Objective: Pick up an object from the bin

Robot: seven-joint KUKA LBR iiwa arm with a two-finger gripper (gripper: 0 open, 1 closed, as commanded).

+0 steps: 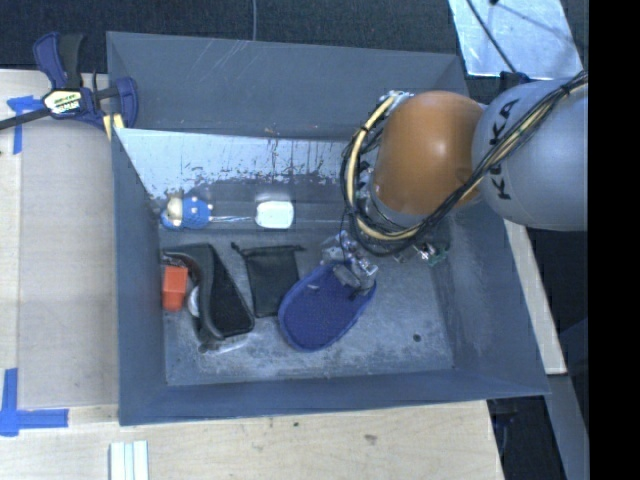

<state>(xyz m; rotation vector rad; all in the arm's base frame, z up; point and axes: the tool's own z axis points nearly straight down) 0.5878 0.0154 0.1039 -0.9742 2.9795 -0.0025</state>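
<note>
The blue oval pouch (315, 316) lies mid-floor in the bin (300, 403), long axis running lower left to upper right. The arm (540, 158) reaches in from the right, hand (352, 266) at the pouch's upper-right end; open or closed, I cannot tell.

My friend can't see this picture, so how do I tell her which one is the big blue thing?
Start at the grey bin and go to the middle of its floor, next to the robot's orange cover. There lies the big blue thing, beside a black pouch; it alone is a dark blue, rounded oval.
</note>
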